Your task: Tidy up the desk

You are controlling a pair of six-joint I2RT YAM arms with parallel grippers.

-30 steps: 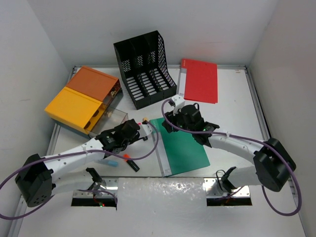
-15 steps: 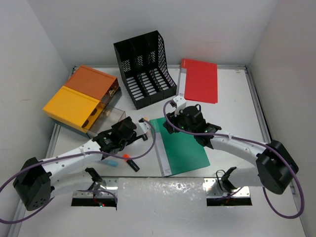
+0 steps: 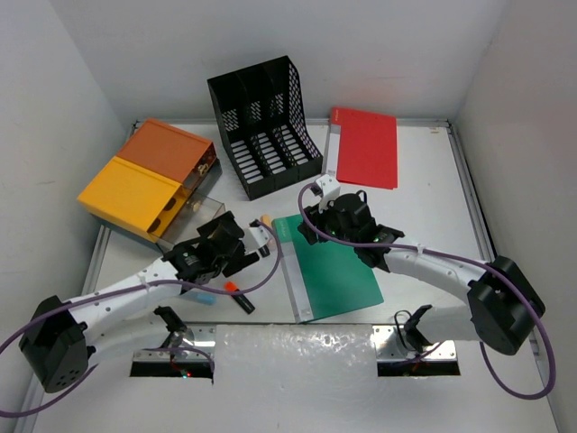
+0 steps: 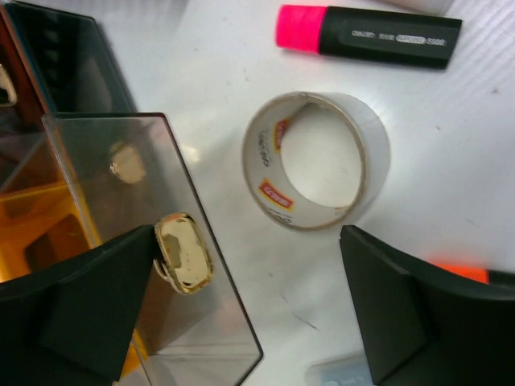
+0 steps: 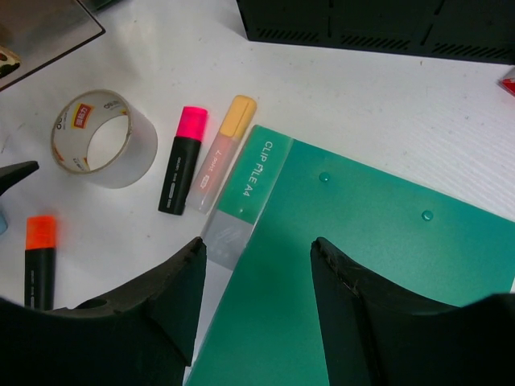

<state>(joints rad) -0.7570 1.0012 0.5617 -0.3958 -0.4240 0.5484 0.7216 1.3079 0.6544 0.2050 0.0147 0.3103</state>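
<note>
The white desk (image 3: 424,198) holds loose items. My left gripper (image 3: 243,257) is open and empty, low over the desk next to a clear tape roll (image 4: 318,161); its jaws (image 4: 249,314) stand wide apart just short of the roll. My right gripper (image 3: 315,227) is open and empty, and hovers over the spine edge of a green clip file (image 3: 335,269); in the right wrist view (image 5: 257,257) the file (image 5: 362,265) fills the space between the jaws. A pink highlighter (image 5: 181,161) and a yellow highlighter (image 5: 221,153) lie beside the file's spine.
A black mesh file rack (image 3: 266,126) stands at the back. An orange-yellow drawer box (image 3: 144,185) sits at the left, its clear drawer with a gold knob (image 4: 183,253) pulled out. A red folder (image 3: 365,146) lies back right. An orange-capped marker (image 3: 239,298) lies near the front.
My left gripper has drawn back a little toward the near left, away from the green file. My right gripper shifted slightly right, then stayed still.
</note>
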